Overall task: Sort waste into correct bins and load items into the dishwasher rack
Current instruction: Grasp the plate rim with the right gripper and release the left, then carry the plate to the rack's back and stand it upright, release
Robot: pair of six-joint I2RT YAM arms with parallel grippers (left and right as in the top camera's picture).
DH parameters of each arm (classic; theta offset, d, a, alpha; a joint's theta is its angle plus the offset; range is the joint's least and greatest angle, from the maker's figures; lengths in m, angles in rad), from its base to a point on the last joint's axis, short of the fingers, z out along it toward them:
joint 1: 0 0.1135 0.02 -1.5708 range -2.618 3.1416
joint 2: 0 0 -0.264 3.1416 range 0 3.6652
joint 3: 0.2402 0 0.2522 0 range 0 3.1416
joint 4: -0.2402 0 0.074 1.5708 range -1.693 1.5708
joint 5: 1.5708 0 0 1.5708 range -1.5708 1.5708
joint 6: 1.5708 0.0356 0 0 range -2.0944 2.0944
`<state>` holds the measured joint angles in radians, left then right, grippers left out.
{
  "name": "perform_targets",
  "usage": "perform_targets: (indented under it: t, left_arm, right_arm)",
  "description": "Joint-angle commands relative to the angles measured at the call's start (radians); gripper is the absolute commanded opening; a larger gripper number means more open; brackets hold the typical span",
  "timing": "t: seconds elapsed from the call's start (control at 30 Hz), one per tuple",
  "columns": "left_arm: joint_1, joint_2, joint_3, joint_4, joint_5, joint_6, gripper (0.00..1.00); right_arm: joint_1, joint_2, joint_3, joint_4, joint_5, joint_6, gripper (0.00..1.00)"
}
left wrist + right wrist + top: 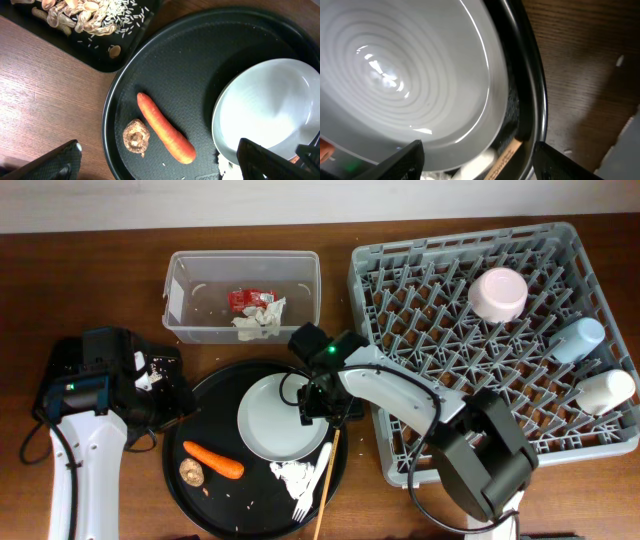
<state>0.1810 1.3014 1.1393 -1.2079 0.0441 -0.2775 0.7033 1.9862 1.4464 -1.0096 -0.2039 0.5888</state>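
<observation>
- As the right arm bends over the near left corner of the large square grey plastic rack [480,330], the right gripper [477,150] points down at the right edge of the round white plate [405,75].
- Its jaws stand partly open and hold nothing. The plate's rim and the rim of the large round black tray [531,90] lie between the two fingers.
- The thin wooden chopstick [502,159] also lies between these jaws.
- The left arm stretches forward, and the left gripper [159,150] hangs above the round tray with its jaws wide open and empty.
- The long orange carrot [165,129] lies on the round tray, well below the left jaws, with a small round brown bit [136,136] just beside it.
- The shallow black rectangular tray [107,60] is beyond the left fingertips.
</observation>
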Motion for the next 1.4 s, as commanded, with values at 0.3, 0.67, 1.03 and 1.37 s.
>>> perform_targets:
  t: [0.3, 0.67, 1.03, 1.37]
  left_arm:
    - [0.005, -0.010, 0.008, 0.002, -0.006, 0.001, 0.99]
    - [0.005, -0.010, 0.008, 0.002, -0.005, 0.001, 0.99]
    - [0.005, -0.010, 0.008, 0.002, -0.004, 0.001, 0.99]
    - [0.005, -0.010, 0.008, 0.003, -0.003, 0.001, 0.99]
  right_arm:
    - [0.005, 0.081, -0.044, 0.097, 0.005, 0.023, 0.61]
    - [0.004, 0.081, -0.044, 0.139, 0.005, 0.023, 0.18]
    - [-0.020, -0.058, 0.112, 0.024, 0.148, -0.016, 0.04]
    - [-0.242, -0.406, 0.298, -0.144, 1.292, -0.278, 0.04]
